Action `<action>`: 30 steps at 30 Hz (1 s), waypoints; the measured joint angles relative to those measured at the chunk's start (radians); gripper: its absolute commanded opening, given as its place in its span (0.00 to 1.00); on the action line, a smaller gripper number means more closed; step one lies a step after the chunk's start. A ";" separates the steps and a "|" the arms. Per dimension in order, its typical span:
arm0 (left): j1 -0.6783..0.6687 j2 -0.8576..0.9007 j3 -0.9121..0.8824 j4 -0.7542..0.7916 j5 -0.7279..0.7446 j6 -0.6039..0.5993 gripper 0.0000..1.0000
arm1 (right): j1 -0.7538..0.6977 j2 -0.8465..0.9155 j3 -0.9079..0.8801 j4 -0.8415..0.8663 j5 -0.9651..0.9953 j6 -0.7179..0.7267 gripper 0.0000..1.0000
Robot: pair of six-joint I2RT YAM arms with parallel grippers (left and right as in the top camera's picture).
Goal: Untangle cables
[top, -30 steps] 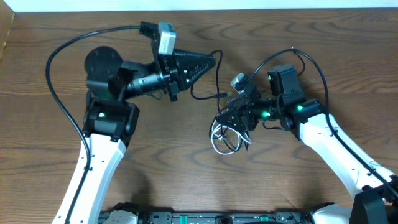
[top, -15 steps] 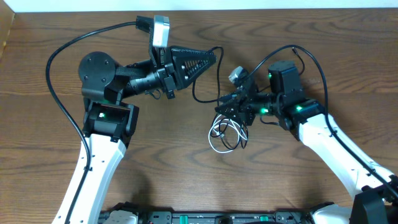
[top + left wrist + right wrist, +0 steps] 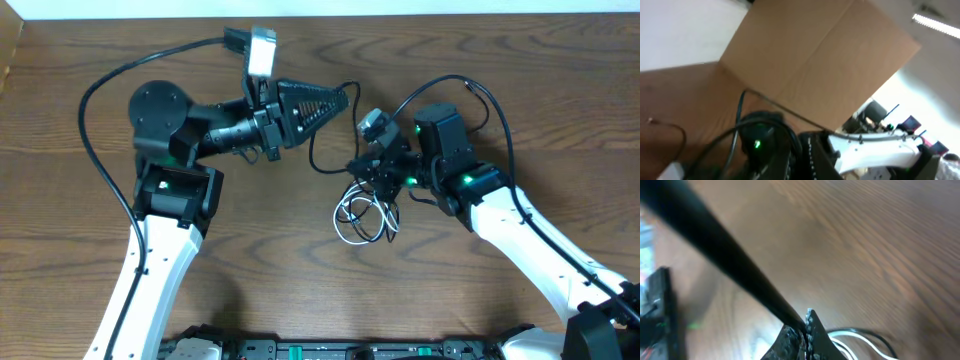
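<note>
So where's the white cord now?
Overhead, the white cord lies looped right of centre, just below the right pincer, beside the black cord.

Dark brown wood grain is seen streaked in long lines across the table. The white cable is picked out brightly against it in pale loops. Just above the white cable, the black cable is traced as a thin dark line. Up and left of the white cable, the left gripper is shown black, its face ribbed. Close above the white cable, the right gripper is shown black too. Green lights are lit on both arms, and white is worn by the lower arm links. Through the left wrist camera, a plain tan cardboard box is caught.
</note>
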 measured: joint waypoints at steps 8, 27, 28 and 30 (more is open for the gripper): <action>0.000 0.064 0.003 -0.637 -0.154 0.383 0.70 | -0.111 0.000 0.014 0.000 0.080 0.145 0.01; -0.098 0.289 0.003 -0.734 -0.344 0.522 0.67 | -0.155 -0.090 0.301 0.382 -0.303 0.515 0.01; -0.101 0.298 0.003 -0.736 -0.347 0.522 0.68 | -0.156 -0.093 0.301 0.414 -0.303 0.518 0.01; -0.111 0.319 0.003 -0.758 -0.373 0.523 0.69 | -0.165 -0.117 0.301 0.489 -0.289 0.531 0.01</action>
